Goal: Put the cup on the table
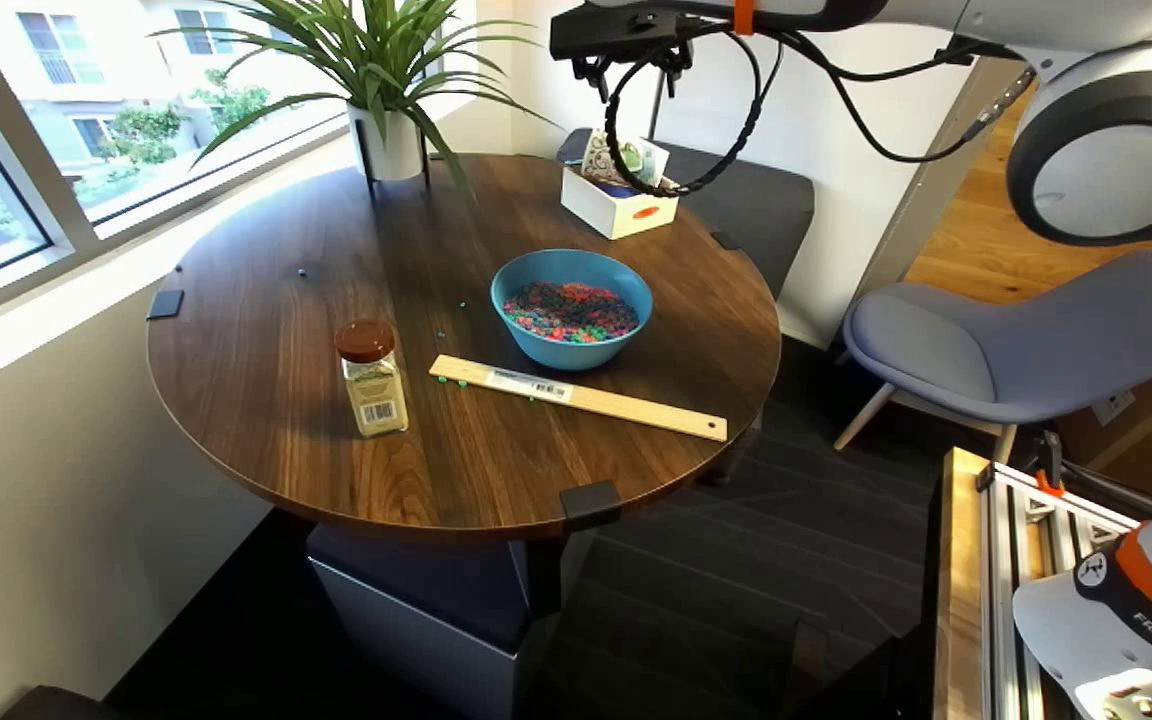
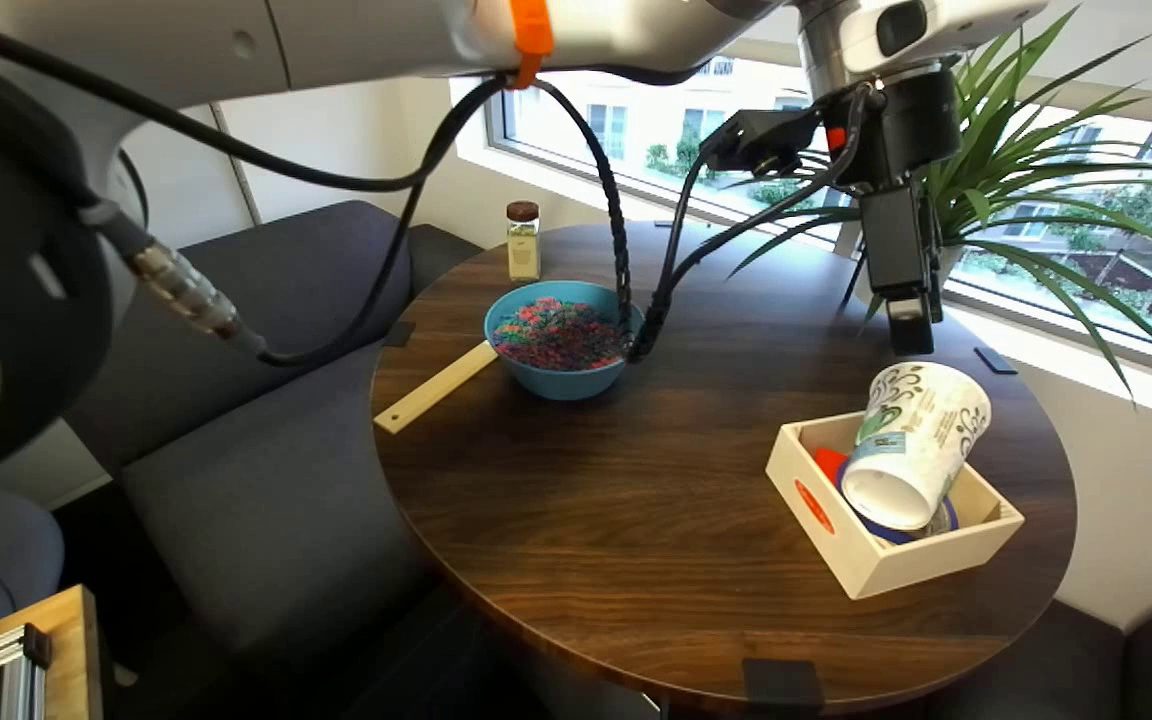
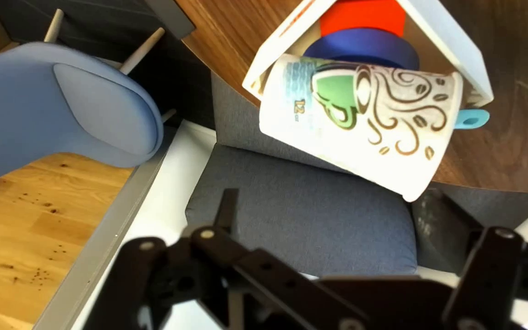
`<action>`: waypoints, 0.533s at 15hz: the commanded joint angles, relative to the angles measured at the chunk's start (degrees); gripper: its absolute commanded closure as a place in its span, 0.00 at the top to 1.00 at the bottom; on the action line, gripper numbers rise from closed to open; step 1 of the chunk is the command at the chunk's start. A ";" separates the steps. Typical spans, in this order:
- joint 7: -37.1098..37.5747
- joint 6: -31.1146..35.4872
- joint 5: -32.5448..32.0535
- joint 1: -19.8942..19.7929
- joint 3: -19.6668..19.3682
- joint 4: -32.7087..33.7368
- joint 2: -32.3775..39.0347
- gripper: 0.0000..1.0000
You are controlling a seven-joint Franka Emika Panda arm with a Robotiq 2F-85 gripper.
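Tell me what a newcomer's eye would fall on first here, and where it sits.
Most likely the blue bowl of bright, mixed-colour bits on the dark round table. Next, perhaps, the patterned cup, lying tilted in the pale box on that same table. The big spiky plant by the window would probably come third.

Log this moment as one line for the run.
fingers open, empty | cup lying tilted in wooden box | wooden box on table | cup placement pending
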 commanded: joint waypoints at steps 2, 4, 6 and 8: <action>-0.80 -0.85 2.13 -0.81 0.83 8.90 6.28 1.00; -1.36 -0.57 3.41 -1.48 1.62 9.66 6.54 1.00; -0.17 0.01 1.81 -0.49 0.77 6.23 4.85 1.00; -0.17 0.01 1.78 -0.59 0.71 6.34 4.85 1.00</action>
